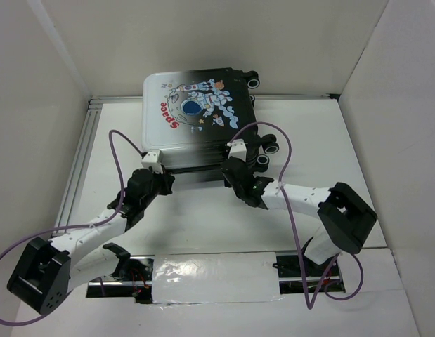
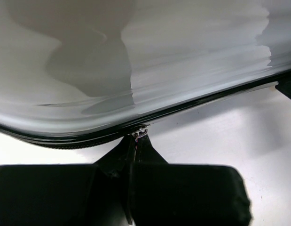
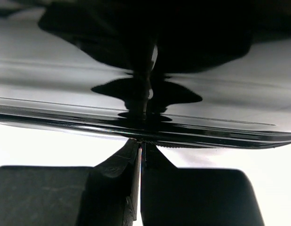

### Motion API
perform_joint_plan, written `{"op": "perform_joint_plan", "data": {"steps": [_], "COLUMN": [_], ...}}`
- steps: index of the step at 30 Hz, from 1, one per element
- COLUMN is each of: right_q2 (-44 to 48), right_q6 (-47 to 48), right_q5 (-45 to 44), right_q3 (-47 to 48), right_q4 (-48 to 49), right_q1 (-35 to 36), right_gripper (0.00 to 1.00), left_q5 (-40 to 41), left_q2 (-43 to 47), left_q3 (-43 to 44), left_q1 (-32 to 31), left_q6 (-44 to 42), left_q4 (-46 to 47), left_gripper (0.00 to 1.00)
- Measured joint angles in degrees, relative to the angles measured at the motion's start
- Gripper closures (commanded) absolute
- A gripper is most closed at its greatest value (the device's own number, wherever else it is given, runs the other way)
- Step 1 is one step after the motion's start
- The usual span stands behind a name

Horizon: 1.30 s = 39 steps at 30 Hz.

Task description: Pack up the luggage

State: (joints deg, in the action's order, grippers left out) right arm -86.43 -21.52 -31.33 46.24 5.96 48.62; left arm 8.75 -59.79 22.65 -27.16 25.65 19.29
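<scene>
The luggage [image 1: 196, 112] lies flat and closed at the back middle of the table, astronaut print and red "Space" facing up. My left gripper [image 1: 159, 168] is at its near edge on the left, and in the left wrist view the gripper [image 2: 136, 141] is shut on a small metal zipper pull [image 2: 139, 133] at the dark zipper line under the pale shell [image 2: 136, 70]. My right gripper [image 1: 230, 166] is at the near edge further right. In the right wrist view it [image 3: 141, 147] is shut with its tips against the zipper teeth [image 3: 206, 146] of the black shell [image 3: 206, 99]; nothing shows between the fingers.
Black wheels [image 1: 271, 146] stick out on the suitcase's right side. White walls enclose the table on three sides, with a metal rail [image 1: 76, 161] along the left. Purple cables [image 1: 126, 144] loop over both arms. A strip of white tape [image 1: 210, 277] runs between the arm bases.
</scene>
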Motion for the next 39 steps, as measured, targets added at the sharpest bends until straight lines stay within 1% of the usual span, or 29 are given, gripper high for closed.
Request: {"op": "perform_joint_plan", "data": {"steps": [4,7,10,15,23,26,31,39], "right_q2": [-0.2,0.6,3.0,7.6,12.2,13.7,15.3,15.4], "right_q6": [0.4,0.4,0.3,-0.2,-1.3,-1.4,-1.6,-4.3], "right_q5": [-0.9,0.6,3.7,6.3,8.3,12.6,21.7,33.0], "right_q3": [0.4,-0.1,-1.8,-4.8,-8.6,-11.0,-13.8,-14.5], "right_q4": [-0.9,-0.9,-0.9,-2.9,-2.6,0.2,4.5,6.1], "right_q1": [0.2,-0.9,-3.1,-9.0,-14.1,-16.5,-22.3,-29.8], "right_gripper": [1.00,1.00,1.00,1.00,1.00,1.00,1.00,1.00], "left_q5": [-0.4,-1.7,-2.1,-2.3,-3.1,-3.4,-6.5,-12.1], "left_q2": [2.5,4.5,5.4,5.7,4.8,4.5,4.5,3.6], "left_q3": [0.6,0.6,0.6,0.6,1.7,2.2,2.2,2.2], "left_q1": [1.7,4.7,7.2,10.2,11.9,13.0,15.6,19.5], "left_q6": [0.2,1.3,2.2,4.5,6.3,6.3,6.3,6.8], "left_q4": [-4.0,-7.2,-8.9,-10.3,-11.3,-12.0,-12.0,-11.2], "left_gripper": [1.00,1.00,1.00,1.00,1.00,1.00,1.00,1.00]}}
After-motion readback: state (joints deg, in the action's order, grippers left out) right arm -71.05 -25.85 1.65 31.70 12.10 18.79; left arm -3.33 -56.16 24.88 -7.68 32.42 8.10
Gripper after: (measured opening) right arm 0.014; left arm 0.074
